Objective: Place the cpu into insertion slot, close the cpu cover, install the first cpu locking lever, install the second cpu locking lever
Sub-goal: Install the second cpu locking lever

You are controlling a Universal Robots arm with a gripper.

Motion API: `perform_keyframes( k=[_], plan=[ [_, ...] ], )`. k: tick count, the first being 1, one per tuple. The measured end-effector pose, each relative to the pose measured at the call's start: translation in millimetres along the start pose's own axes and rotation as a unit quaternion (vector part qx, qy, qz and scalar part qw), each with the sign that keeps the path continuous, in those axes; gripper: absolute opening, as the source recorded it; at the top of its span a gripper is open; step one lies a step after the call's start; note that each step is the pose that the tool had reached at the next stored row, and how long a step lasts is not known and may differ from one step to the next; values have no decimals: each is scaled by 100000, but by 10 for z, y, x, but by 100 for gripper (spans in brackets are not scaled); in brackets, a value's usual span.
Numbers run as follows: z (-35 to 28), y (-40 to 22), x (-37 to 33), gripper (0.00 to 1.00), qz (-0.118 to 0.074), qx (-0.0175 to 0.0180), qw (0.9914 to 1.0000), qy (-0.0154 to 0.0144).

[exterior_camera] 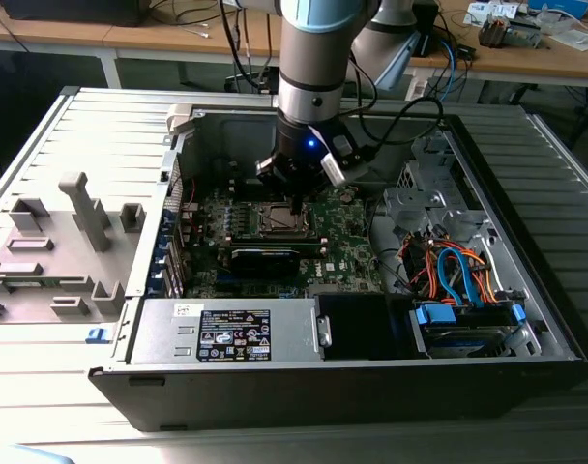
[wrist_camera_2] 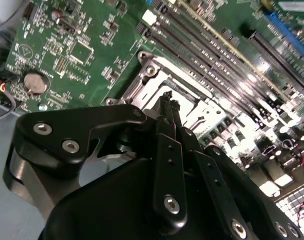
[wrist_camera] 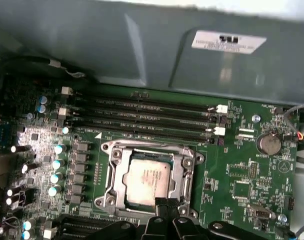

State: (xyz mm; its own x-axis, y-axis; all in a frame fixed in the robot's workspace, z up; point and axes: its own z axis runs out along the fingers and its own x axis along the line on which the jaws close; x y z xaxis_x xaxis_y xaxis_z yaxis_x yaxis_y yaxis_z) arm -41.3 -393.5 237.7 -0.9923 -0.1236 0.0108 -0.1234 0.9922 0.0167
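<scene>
We see a green board (wrist_camera: 232,165), a silver-grey chip (wrist_camera: 148,181) in a shiny silvery cover (wrist_camera: 114,172), black memory slots (wrist_camera: 142,112), and a black end effector (wrist_camera_2: 168,107).

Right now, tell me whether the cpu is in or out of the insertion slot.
In. The cpu lies flat inside the insertion slot, framed by the cpu cover.

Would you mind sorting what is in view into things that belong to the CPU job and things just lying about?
Job:
- silver-grey square cpu, seated in the metal-rimmed insertion slot
- silvery metal cpu cover frame, down around the chip
- black end effector, tips at the socket's edge

Lying about:
- orange and blue cables
- grey plastic fixture
- round coin battery
</scene>
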Motion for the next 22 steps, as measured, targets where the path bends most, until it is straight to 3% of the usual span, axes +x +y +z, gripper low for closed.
perform_keyframes(
  k=[4,5,7,10,13,18,19,22],
  plan=[
    [6,-86,10,11,-6,-273,100000,-35],
    [23,-192,23,11,-10,-604,99998,-75],
    [33,-247,30,11,-6,-733,99997,-92],
    [55,-279,35,11,-12,-823,99997,-102],
    [90,-289,43,11,-17,-1280,99992,-160],
    [145,-306,126,11,-51,-1795,99984,-224],
    [153,-309,149,11,-53,-1936,99981,-240],
    [174,-337,238,11,-59,-2786,99961,-356]
  ],
)
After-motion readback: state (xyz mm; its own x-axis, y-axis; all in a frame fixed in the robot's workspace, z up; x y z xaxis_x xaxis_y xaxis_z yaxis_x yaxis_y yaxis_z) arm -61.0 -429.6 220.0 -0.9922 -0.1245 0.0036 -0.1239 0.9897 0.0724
